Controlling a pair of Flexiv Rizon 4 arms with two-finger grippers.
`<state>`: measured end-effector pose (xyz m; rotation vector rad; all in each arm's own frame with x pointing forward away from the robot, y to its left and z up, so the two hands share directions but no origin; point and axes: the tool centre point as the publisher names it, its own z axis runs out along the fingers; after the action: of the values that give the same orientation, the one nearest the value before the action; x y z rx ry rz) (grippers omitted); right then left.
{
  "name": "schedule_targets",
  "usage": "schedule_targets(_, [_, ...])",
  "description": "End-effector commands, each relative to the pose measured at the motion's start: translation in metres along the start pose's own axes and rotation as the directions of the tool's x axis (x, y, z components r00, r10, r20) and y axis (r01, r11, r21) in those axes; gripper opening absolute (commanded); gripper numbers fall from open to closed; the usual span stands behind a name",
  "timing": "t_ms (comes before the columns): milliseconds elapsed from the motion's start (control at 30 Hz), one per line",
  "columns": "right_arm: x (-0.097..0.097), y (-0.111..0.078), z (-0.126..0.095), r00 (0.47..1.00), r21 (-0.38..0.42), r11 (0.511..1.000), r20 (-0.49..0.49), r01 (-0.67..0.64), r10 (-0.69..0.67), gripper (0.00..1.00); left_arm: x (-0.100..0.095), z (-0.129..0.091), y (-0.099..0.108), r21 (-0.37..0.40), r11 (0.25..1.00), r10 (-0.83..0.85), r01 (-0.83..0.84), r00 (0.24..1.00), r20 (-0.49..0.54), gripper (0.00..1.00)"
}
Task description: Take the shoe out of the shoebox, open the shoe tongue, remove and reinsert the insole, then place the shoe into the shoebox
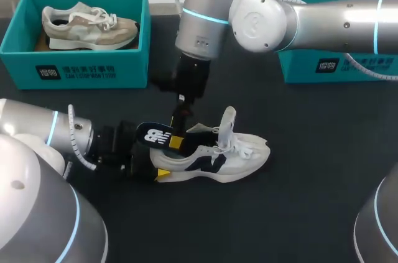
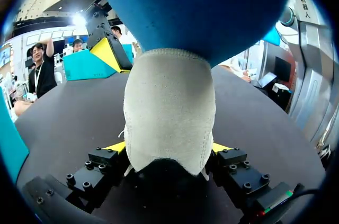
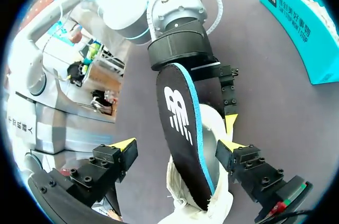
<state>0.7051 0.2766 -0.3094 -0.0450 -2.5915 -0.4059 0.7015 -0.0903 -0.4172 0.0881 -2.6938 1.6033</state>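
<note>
A white shoe (image 1: 217, 156) with a dark logo lies on its sole mid-table, its tongue (image 1: 227, 121) pulled upright. My left gripper (image 1: 152, 166) is shut on the shoe's heel (image 2: 169, 113), a yellow tip pressed to each side. A dark insole (image 1: 155, 135) with a blue underside (image 2: 196, 7) sticks up out of the shoe's opening, over the heel. My right gripper (image 1: 178, 138) hangs from above at the insole. In the right wrist view it (image 3: 177, 144) stands wide open with the insole (image 3: 183, 134) between its fingers, near one finger and well apart from the other.
A teal shoebox (image 1: 74, 67) at the back left holds a beige shoe (image 1: 87, 27). A second teal shoebox (image 1: 339, 67) stands at the back right, partly hidden by my right arm. Bare dark tabletop (image 1: 298, 213) lies in front of the white shoe.
</note>
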Motion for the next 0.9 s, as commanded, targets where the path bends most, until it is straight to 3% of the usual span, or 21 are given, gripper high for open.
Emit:
schedule_targets(33, [0.001, -0.001, 0.000, 1.000, -0.025, 1.000, -0.007, -0.008, 0.007, 1.00, 0.002, 0.003, 0.002, -0.004, 1.000, -0.001, 0.001, 1.000, 0.000, 0.00])
schedule_targets(167, [0.002, -0.002, -0.010, 0.996, -0.071, 0.997, -0.082, -0.032, 0.027, 1.00, 0.002, 0.003, 0.002, -0.004, 1.000, -0.001, 0.001, 1.000, 0.000, 0.00])
schedule_targets(267, [0.003, -0.001, -0.012, 0.991, -0.059, 0.998, -0.132, -0.030, 0.022, 1.00, 0.002, 0.003, 0.002, -0.004, 1.000, -0.001, 0.001, 1.000, 0.000, 0.00])
schedule_targets(533, [-0.002, 0.004, -0.004, 0.973, -0.132, 0.991, -0.227, 0.012, -0.042, 1.00, 0.002, 0.003, 0.002, -0.004, 1.000, -0.001, 0.001, 1.000, 0.000, 0.00])
schedule_targets(733, [-0.002, 0.006, 0.006, 0.958, -0.117, 0.992, -0.277, 0.043, -0.074, 1.00, 0.002, 0.003, 0.002, -0.004, 1.000, -0.001, 0.001, 1.000, 0.000, 0.00])
schedule_targets(767, [-0.002, 0.006, 0.008, 0.954, -0.105, 0.993, -0.289, 0.048, -0.077, 0.94, 0.002, 0.003, 0.002, -0.004, 1.000, -0.001, 0.001, 1.000, 0.000, 0.00])
schedule_targets(800, [-0.001, 0.006, 0.009, 0.955, -0.109, 0.993, -0.287, 0.048, -0.077, 0.80, 0.002, 0.003, 0.002, -0.004, 1.000, -0.001, 0.001, 1.000, 0.000, 0.00])
schedule_targets(900, [0.000, 0.005, 0.010, 0.954, -0.111, 0.993, -0.290, 0.048, -0.078, 0.80, 0.002, 0.003, 0.002, -0.004, 1.000, -0.001, 0.001, 1.000, 0.000, 0.00])
